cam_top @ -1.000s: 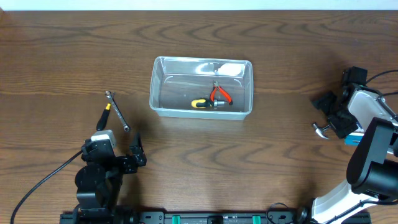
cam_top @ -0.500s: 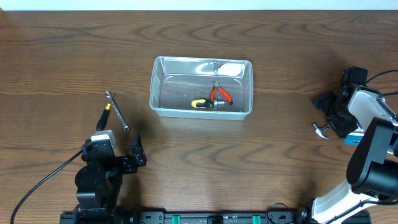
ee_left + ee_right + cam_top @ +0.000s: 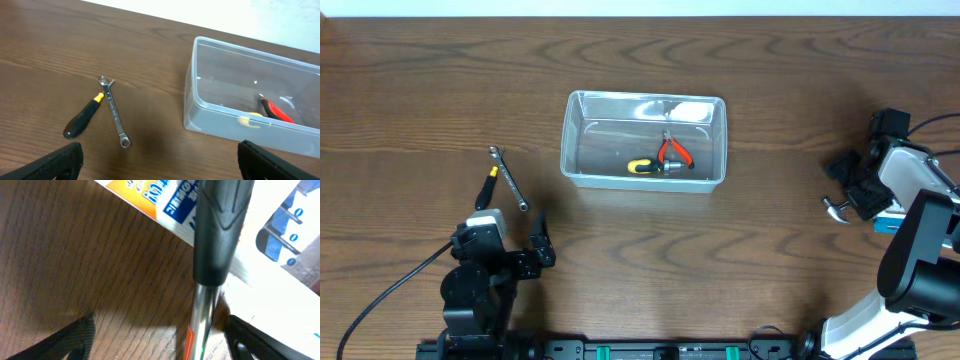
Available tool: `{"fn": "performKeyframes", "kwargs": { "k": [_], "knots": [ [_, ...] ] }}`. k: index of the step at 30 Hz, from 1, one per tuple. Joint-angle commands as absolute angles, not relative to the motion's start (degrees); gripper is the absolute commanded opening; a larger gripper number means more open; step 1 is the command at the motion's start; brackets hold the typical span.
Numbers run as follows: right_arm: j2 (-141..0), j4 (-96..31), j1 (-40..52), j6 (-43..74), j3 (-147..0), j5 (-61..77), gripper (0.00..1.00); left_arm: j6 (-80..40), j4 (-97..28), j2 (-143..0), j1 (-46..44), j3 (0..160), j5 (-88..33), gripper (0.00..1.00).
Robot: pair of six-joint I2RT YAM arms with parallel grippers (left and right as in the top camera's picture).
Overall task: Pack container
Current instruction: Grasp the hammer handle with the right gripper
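The clear container sits in the middle of the brown wooden tabletop, a little toward the top of the overhead view. Two tools lie inside it, near its right end. One is a pair of pliers with red handles. The other is a screwdriver with a yellow and black handle, and it lies just below the pliers.

To the left of the container, two more tools lie on the tabletop. A silver wrench lies at a slant. A small screwdriver with a black and yellow handle lies just beside it, and their top ends are close together.

The left claw is at the lower left of the overhead view, below these two tools. Its fingers are far apart and hold nothing.

The right claw is at the right edge of the overhead view, well apart from the container. It is low over a hammer with a black grip and a shiny metal shaft. The grip lies over a blue, white and orange box. The claw's fingers are wide apart, one on each side of the shaft.
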State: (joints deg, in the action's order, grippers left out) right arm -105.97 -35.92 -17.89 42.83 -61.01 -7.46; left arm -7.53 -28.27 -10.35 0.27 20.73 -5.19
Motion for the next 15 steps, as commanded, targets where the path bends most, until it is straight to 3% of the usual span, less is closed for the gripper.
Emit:
{"fn": "performKeyframes", "kwargs": {
  "k": [1,15],
  "knots": [
    [-106.5,-36.6,-18.5,42.6,-59.0,-9.0,0.76,-7.8,-28.3,-10.3,0.3,22.0,-5.4,0.98],
    [-106.5,-37.0,-18.5,42.6,-59.0,-9.0,0.31,-7.8,-28.3,-10.3,0.3,22.0,-5.4,0.98]
  ]
}}
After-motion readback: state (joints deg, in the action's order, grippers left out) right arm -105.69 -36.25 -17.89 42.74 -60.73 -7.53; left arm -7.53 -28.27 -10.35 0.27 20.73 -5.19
